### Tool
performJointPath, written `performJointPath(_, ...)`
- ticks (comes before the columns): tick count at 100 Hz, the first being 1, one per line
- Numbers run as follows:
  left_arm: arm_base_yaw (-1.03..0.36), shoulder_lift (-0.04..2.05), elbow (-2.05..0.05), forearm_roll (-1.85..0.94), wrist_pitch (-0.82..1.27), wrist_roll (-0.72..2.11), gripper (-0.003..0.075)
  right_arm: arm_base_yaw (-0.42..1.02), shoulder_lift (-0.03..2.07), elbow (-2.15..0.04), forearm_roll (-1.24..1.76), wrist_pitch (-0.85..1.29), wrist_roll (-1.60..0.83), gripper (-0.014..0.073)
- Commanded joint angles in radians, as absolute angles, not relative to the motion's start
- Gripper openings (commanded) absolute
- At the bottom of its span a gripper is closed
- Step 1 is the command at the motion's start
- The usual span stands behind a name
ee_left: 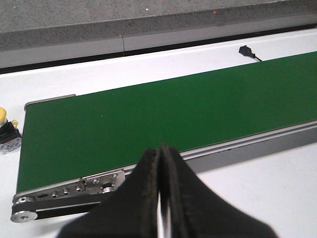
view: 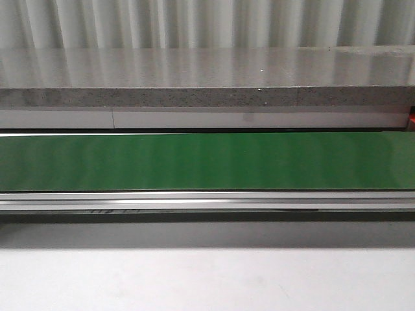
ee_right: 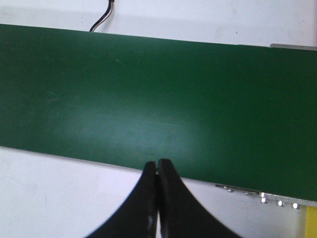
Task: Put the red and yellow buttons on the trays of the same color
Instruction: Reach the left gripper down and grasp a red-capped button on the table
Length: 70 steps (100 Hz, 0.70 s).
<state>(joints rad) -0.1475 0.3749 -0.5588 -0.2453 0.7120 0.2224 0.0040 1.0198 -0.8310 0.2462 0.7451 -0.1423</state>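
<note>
A yellow button [ee_left: 4, 118] on a black and white base stands on the white table just off the end of the green conveyor belt [ee_left: 163, 114], seen in the left wrist view. My left gripper [ee_left: 160, 151] is shut and empty, over the belt's near rail. Shut with nothing in it, my right gripper [ee_right: 157, 165] hangs at the near edge of the belt [ee_right: 158, 99]. A yellow tray's corner [ee_right: 311, 222] shows in front of the belt's near edge in the right wrist view. Part of a red button shows at the right edge of the front view, but no red tray is in view. The front view shows neither gripper.
The belt [view: 207, 162] runs across the front view with a metal rail [view: 207, 201] along its near side and a grey stone ledge [view: 207, 78] behind. A black plug [ee_left: 246, 50] and a cable [ee_right: 101, 20] lie on the white table beyond the belt.
</note>
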Motion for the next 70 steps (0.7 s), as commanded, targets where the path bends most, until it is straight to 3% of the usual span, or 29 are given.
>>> performJointPath(1,-0.147,0.38,-0.583,-0.267,0.645,0.224,-0.002,0.013,0.934,-0.792,0.252,0.66,-0.156,-0.0067)
performJointPath(35,-0.147,0.38,-0.583,-0.273,0.645,0.224,-0.002,0.014,0.602,-0.54,0.252,0.59,-0.156,-0.0067)
performJointPath(70,-0.147,0.384,-0.581,-0.276,0.626,0.222,-0.002,0.014,0.323,-0.452,0.252,0.611,-0.156,-0.0067)
